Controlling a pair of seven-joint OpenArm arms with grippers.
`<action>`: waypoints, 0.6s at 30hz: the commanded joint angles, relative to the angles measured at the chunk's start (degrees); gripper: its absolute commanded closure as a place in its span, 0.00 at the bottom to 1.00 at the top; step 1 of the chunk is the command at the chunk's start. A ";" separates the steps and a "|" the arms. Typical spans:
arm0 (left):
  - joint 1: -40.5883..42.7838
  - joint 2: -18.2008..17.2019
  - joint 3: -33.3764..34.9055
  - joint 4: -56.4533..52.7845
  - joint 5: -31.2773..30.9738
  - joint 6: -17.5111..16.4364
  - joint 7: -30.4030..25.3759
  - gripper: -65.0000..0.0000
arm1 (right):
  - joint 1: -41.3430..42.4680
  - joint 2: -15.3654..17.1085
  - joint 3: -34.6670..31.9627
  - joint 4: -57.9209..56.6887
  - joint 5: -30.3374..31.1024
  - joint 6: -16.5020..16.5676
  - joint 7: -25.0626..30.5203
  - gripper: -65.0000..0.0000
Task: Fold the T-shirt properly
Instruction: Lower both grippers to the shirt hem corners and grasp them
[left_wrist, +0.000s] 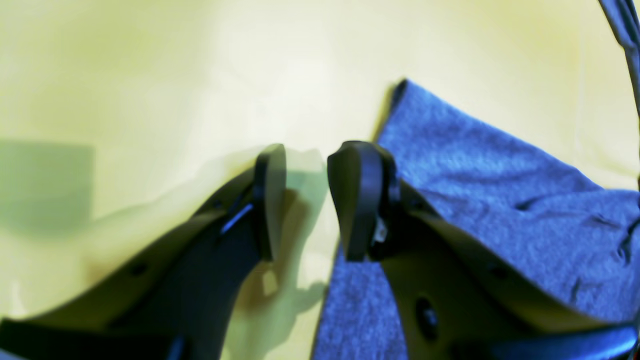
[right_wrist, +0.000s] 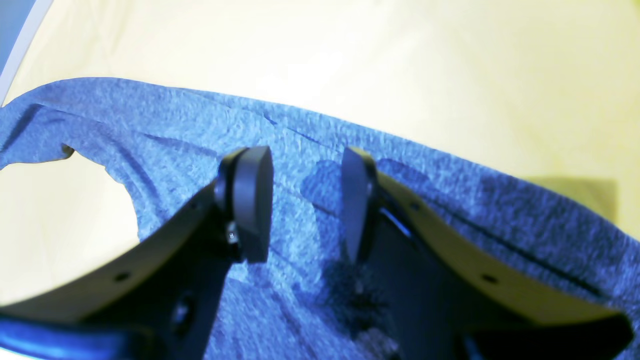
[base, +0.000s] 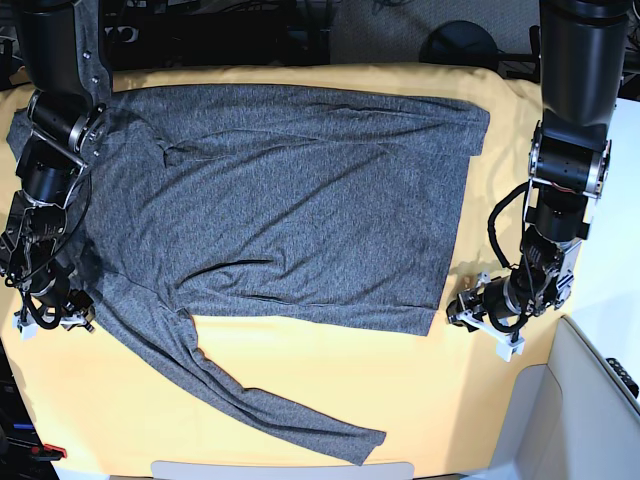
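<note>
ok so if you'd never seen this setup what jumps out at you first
The big dark grey T-shirt spread flat across the yellow-orange cloth, one long sleeve trailing toward the near edge. Next, the two arms flanking it: the right gripper hangs open over the shirt's fabric at the base view's left, and the left gripper is open just off the shirt's corner at that view's right, holding nothing.
</note>
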 joint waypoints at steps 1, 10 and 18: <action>-2.09 -1.07 -0.34 0.64 -0.77 -0.50 -0.94 0.71 | 1.68 0.78 0.13 1.18 0.56 0.50 1.19 0.64; 1.34 -0.98 -0.34 0.72 -0.77 -1.82 1.87 0.63 | 1.25 1.31 0.04 1.27 0.56 0.76 1.19 0.64; 3.19 -0.98 -0.43 0.81 -0.86 -8.59 2.93 0.63 | 0.19 1.22 0.04 1.27 0.56 0.85 1.19 0.64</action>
